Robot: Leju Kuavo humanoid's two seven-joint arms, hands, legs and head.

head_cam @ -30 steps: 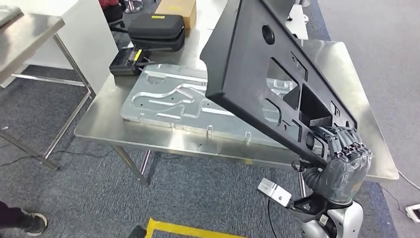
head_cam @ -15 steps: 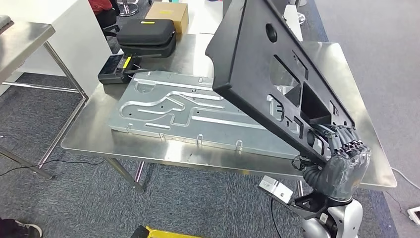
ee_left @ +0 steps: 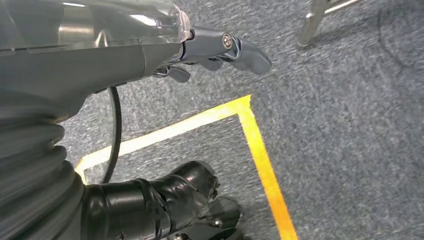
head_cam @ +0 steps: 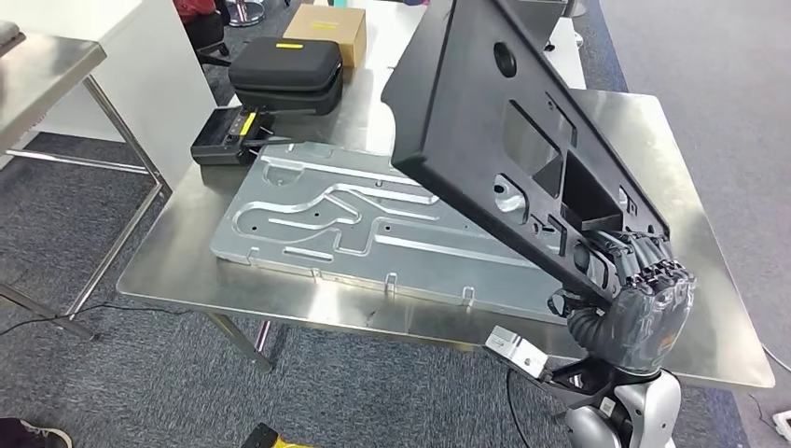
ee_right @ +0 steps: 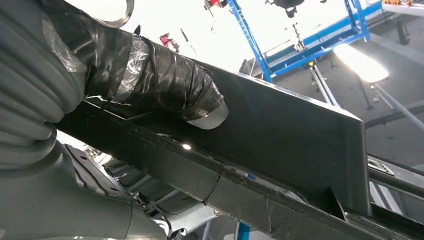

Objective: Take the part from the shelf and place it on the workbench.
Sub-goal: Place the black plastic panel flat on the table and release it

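Observation:
A large black plastic panel (head_cam: 485, 121) with several cut-outs hangs tilted over the steel workbench (head_cam: 653, 131), its upper end rising out of the picture. My right hand (head_cam: 639, 308) grips its lower corner near the bench's front right edge. In the right wrist view the taped thumb (ee_right: 165, 85) presses on the panel's dark edge (ee_right: 290, 140). My left hand (ee_left: 220, 47) hangs over the grey carpet with a finger stretched out and nothing in it.
A stamped metal plate (head_cam: 354, 219) lies across the bench's middle. At the back are a black case (head_cam: 284, 65), a cardboard box (head_cam: 326, 21) and a black device with a yellow label (head_cam: 222, 147). Another steel table (head_cam: 47, 56) stands left. Yellow floor tape (ee_left: 255, 145) runs below.
The whole picture has shifted a little, so the camera has moved. The panel stays in my right hand at the same tilt above the bench.

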